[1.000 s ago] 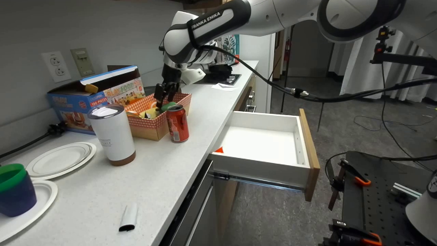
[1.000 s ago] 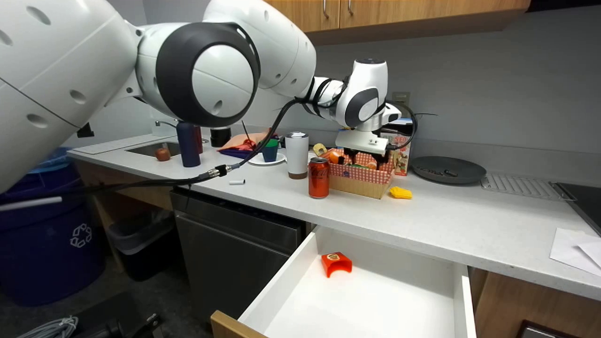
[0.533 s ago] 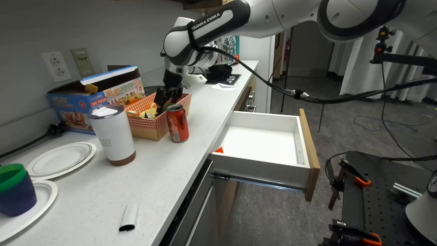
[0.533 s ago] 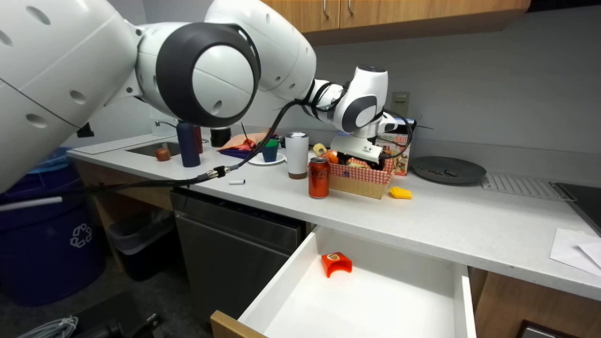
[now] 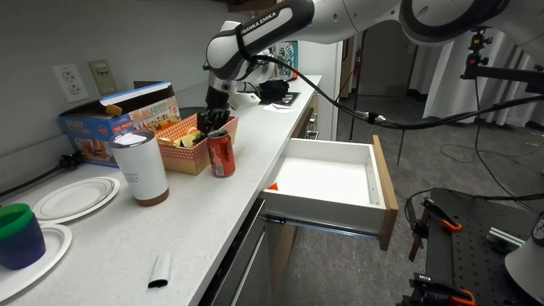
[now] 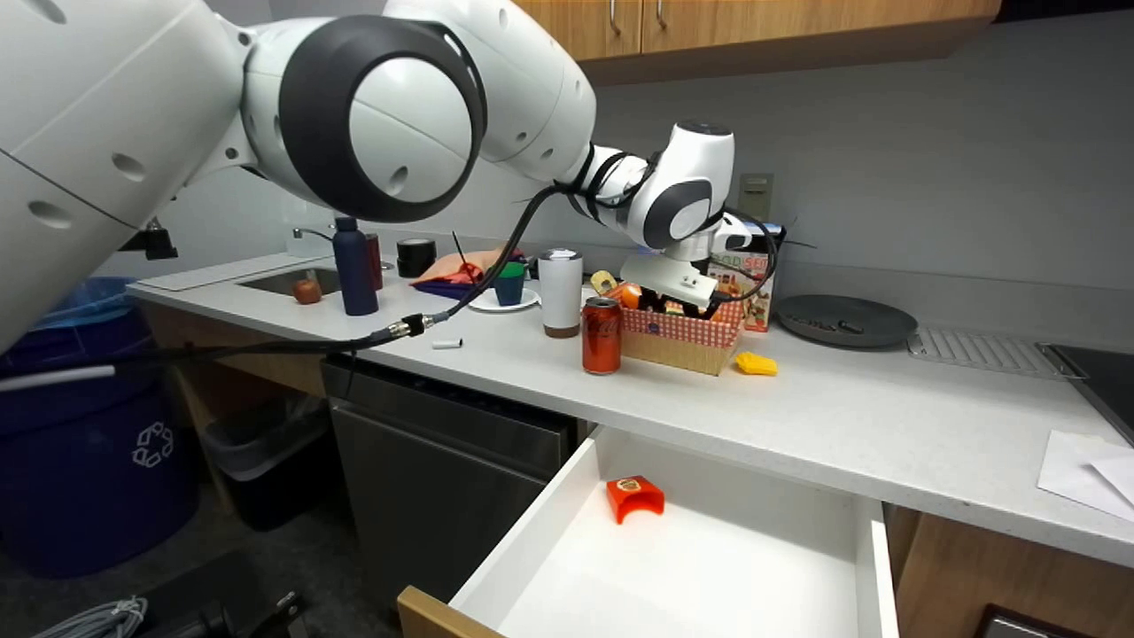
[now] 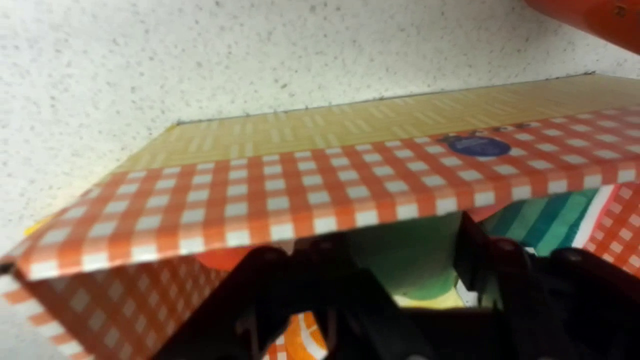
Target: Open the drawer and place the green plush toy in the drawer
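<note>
The wide white drawer (image 5: 331, 180) stands pulled open below the counter; it also shows in an exterior view (image 6: 709, 567). A small red piece (image 6: 634, 498) lies in its back corner. My gripper (image 5: 212, 125) points down inside the red-checked basket (image 6: 678, 332) on the counter. In the wrist view the green plush toy (image 7: 410, 270) fills the gap between my two dark fingers (image 7: 405, 235), which are still closing on it just inside the basket wall. In both exterior views the toy is hidden by the gripper, can and basket.
A red can (image 5: 221, 153) stands close against the basket. A white tumbler (image 5: 140, 170) and paper plates (image 5: 76, 197) are beside it. A play-food box (image 5: 123, 123) is behind. A yellow piece (image 6: 756, 363) and a dark pan (image 6: 846, 321) lie past the basket.
My gripper has lowered into the basket, then shifted slightly toward the drawer side. Its fingers look closer together around the toy. The elbow has shifted slightly. The drawer has not moved.
</note>
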Controlling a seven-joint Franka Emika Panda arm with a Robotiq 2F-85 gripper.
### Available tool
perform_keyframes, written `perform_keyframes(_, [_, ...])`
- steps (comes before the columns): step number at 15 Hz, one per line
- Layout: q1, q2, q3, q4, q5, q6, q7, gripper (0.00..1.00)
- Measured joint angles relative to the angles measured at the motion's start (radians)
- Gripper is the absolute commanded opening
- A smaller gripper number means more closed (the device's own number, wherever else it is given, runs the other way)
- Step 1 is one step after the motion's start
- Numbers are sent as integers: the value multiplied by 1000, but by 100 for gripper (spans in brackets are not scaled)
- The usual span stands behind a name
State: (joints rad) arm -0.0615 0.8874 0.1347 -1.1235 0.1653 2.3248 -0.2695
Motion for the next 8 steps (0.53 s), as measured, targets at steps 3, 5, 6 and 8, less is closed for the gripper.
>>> perform_keyframes(3, [0,-37,0,-24,0,28,7,7])
perform_keyframes(5, [0,-81,0,-48,0,52,19,4])
perform_keyframes(6, [0,-112,0,-65,0,58,30,3])
perform_keyframes(8, [0,-191,-2,-119,0,58,60,5])
